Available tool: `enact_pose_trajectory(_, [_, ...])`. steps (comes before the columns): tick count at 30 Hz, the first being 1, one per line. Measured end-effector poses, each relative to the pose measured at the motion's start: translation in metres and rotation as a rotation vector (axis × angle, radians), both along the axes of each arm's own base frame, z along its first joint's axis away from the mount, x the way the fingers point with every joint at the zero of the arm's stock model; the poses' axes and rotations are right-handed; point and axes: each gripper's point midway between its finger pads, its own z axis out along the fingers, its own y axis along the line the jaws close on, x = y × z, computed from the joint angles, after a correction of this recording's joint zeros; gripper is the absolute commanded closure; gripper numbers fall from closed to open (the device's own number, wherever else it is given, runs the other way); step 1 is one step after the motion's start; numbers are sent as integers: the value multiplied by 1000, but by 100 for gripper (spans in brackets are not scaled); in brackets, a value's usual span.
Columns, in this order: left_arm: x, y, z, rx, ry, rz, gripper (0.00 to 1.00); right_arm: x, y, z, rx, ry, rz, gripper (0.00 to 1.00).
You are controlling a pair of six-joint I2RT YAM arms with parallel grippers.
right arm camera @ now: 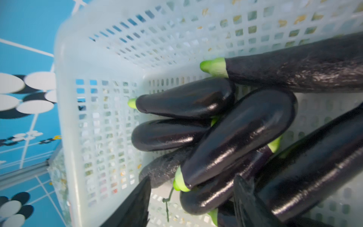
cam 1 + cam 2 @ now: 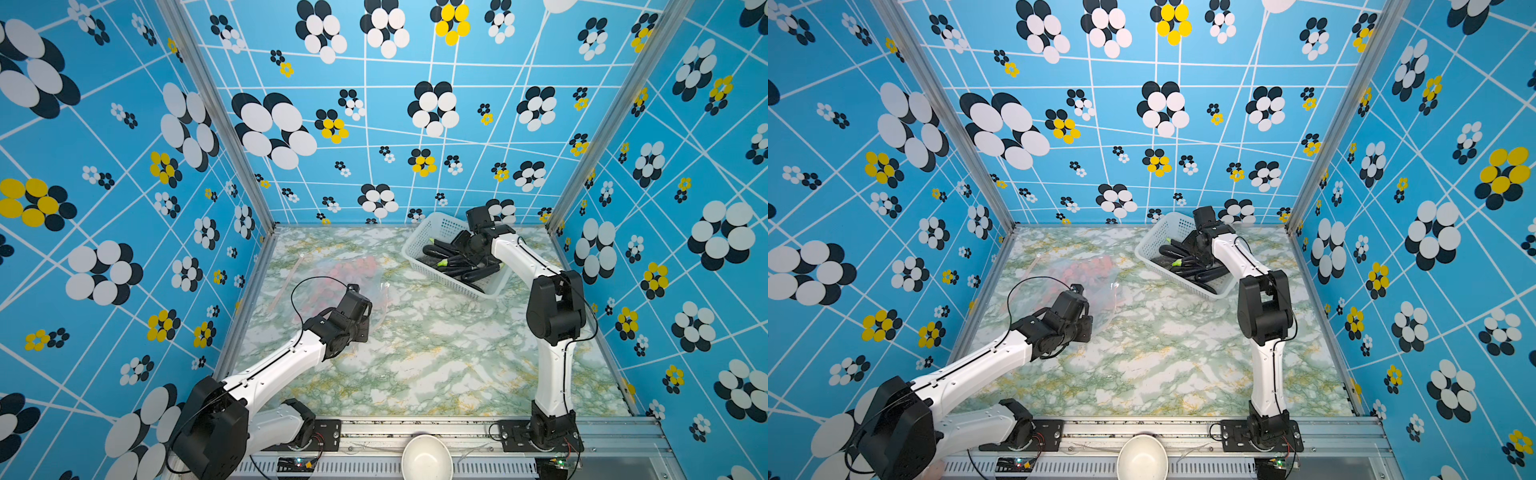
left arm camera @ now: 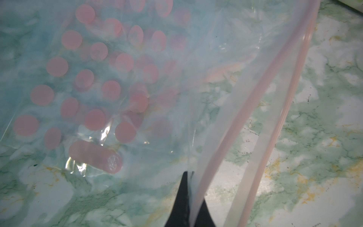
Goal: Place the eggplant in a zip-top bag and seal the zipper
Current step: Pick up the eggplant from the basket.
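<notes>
Eggplants (image 1: 235,137) lie in the white basket (image 2: 419,245) at one o'clock on the bench (image 2: 415,353), right claw (image 1: 192,196) spread above them. Left claw (image 3: 188,200) pinches the zip-top bag (image 3: 137,78) at ten o'clock. Picking step, I think; next, close on one.

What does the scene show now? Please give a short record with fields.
bag: on the table, mouth open, nothing inside
eggplants: piled in the basket
basket: far right part of the table
left gripper: shut on one lip of the bag
right gripper: open, above the eggplants in the basket
</notes>
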Motion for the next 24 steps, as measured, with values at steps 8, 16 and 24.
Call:
enact_pose_trajectory(8, [0,-1,-5,4,12,-1,100,13,-1,-15,81,-9,-112,30])
enact_pose_trajectory(16, [2,-2,-4,-1,5,-2,100,13,-4,-42,104,39,-170,30])
enact_pose_trajectory(24, [2,-4,-9,6,21,-9,100,19,-11,-48,132,39,-210,30])
